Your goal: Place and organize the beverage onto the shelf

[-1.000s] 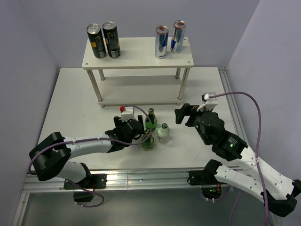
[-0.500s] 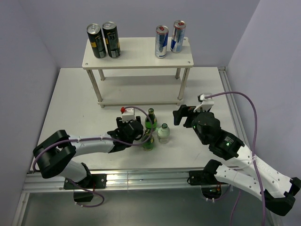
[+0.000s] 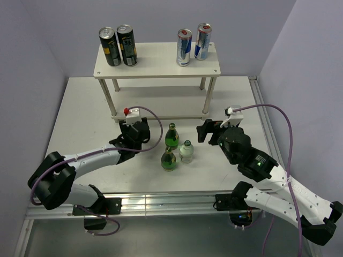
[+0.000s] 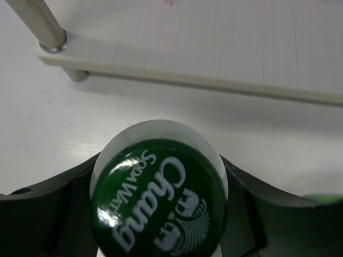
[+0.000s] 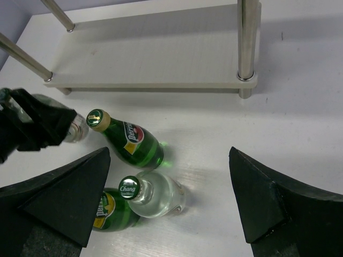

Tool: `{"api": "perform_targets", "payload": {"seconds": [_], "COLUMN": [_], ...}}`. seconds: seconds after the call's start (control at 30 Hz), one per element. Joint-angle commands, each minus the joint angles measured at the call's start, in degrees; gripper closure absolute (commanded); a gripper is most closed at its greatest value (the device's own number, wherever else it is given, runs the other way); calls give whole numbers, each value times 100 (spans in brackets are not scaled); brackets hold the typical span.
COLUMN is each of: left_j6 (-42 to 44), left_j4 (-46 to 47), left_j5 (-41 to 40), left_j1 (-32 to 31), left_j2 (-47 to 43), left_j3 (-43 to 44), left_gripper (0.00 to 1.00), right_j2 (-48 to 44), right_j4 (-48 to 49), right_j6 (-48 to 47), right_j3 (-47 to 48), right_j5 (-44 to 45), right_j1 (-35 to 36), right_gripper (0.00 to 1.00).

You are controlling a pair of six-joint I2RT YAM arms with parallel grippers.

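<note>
Atop shelf (image 3: 155,61): 4 cans (image 3: 184,47) | table (image 3: 80,118): 3 bottles (image 3: 186,151) | left gripper (image 3: 133,133): 1 bottle (image 4: 158,193)

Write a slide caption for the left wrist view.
Left gripper holds a green-capped Chang soda water bottle in front of the shelf's lower board.

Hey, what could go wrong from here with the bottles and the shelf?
1. The left end effector holds a Chang bottle close to the lower board of the shelf; it may bump that edge.
2. The rear green bottle, clear bottle and front green bottle stand bunched together; the open right end effector may topple one while taking another.
</note>
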Motion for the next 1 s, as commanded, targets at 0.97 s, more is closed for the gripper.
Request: {"api": "perform_targets", "payload": {"seconds": [0.97], "left_j6": [1149], "left_j4": [2113], "left_j5": [587], "left_j1": [1981], "left_j2": [2015], "left_j3": [2469], "left_gripper": [100], "right_j2": [242], "right_j4": [343], "right_j6": [-30], "right_j3": [-14], "right_j5": [-102], "right_j1": [39], "right_gripper": [2]}}
